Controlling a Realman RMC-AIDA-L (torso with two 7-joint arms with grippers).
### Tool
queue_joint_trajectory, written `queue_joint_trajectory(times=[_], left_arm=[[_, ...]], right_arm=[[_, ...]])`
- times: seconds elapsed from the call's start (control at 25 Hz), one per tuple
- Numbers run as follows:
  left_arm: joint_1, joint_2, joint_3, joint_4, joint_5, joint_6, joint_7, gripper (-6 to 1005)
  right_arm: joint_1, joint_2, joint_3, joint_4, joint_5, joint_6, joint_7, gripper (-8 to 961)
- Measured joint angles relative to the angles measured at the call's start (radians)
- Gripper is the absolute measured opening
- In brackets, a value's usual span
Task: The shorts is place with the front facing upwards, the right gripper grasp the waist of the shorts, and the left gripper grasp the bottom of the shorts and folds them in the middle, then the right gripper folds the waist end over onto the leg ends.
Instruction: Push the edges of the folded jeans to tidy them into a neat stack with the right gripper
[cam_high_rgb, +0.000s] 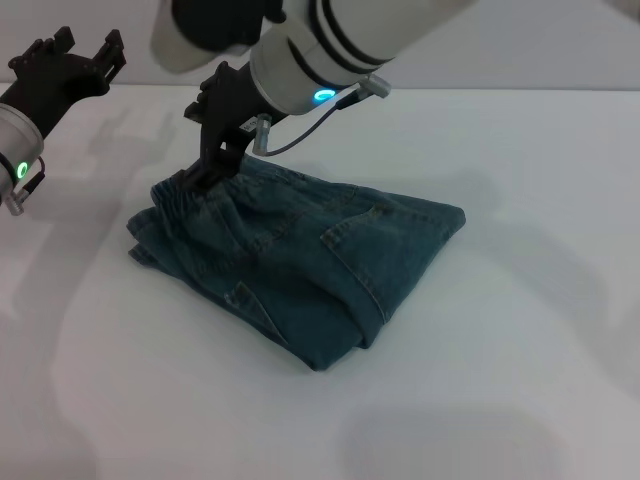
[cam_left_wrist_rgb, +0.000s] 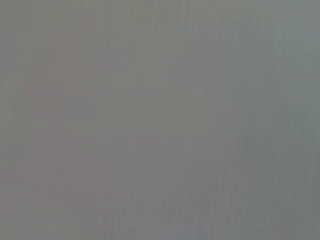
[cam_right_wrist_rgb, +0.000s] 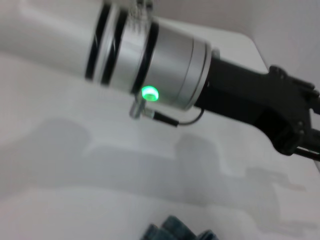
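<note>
Waist laid over leg ends
Right gripper (cam_high_rgb: 205, 172) open above the waist of the shorts (cam_high_rgb: 190, 195); left gripper (cam_high_rgb: 70, 62) spread

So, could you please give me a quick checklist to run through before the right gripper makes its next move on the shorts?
1. The shorts folded in half lengthwise: ok, they lie as a doubled stack on the table.
2. The right gripper at the waist of the shorts: no, its fingertips are well above the ruffled band.
3. Right grip closed on the fabric: no, it is open.
4. The left gripper clear of the fold path: ok, raised at the far left, off the cloth.
5. Leg ends positioned to receive the waist: cannot tell; the hems are not clearly visible.
</note>
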Motion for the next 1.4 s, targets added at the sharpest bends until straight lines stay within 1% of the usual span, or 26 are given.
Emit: queue_joint_trajectory(times=[0.08, 0.2, 0.36, 0.44, 0.52, 0.68, 0.8, 0.92, 1.04, 1.12, 1.2, 1.4], left_arm=[[0.0, 0.0, 0.0, 0.0, 0.0, -0.002, 0.0, 648], [0.0, 0.001, 0.0, 0.0, -0.001, -0.007, 0.0, 648], [-0.003, 0.001, 0.0, 0.0, -0.001, -0.008, 0.0, 648], [-0.005, 0.0, 0.0, 0.0, -0.001, -0.008, 0.0, 648], [-0.008, 0.0, 0.0, 0.0, -0.001, -0.008, 0.0, 648], [-0.011, -0.001, 0.0, 0.0, -0.002, -0.008, 0.0, 648], [-0.012, -0.003, 0.0, 0.0, -0.002, -0.006, 0.0, 648], [-0.012, -0.004, 0.0, -0.004, -0.002, -0.001, 0.0, 648], [-0.012, -0.006, 0.0, -0.009, -0.003, 0.001, 0.0, 648], [-0.009, -0.006, 0.0, -0.01, -0.003, 0.007, -0.003, 648], [-0.005, -0.006, 0.0, -0.01, -0.003, 0.013, -0.007, 648], [0.005, -0.008, 0.0, -0.016, -0.003, 0.028, -0.015, 648]], right_arm=[[-0.027, -0.001, 0.061, -0.035, 0.0, -0.056, 0.004, 752], [-0.084, -0.002, 0.199, -0.091, 0.0, -0.164, 0.012, 752], [-0.151, -0.005, 0.394, -0.165, 0.001, -0.366, 0.033, 752], [-0.173, -0.012, 0.467, -0.184, -0.001, -0.477, 0.063, 752], [-0.186, -0.026, 0.506, -0.182, -0.005, -0.566, 0.1, 752], [-0.21, -0.05, 0.525, -0.139, -0.022, -0.669, 0.153, 752], [-0.226, -0.054, 0.526, -0.087, -0.03, -0.7, 0.162, 752], [-0.232, -0.044, 0.52, -0.035, -0.033, -0.71, 0.147, 752], [-0.235, -0.021, 0.502, 0.006, -0.038, -0.714, 0.112, 751], [-0.235, -0.01, 0.488, 0.026, -0.045, -0.715, 0.095, 751], [-0.235, -0.007, 0.474, 0.042, -0.056, -0.708, 0.086, 751], [-0.238, -0.006, 0.465, 0.082, -0.077, -0.683, 0.067, 751]])
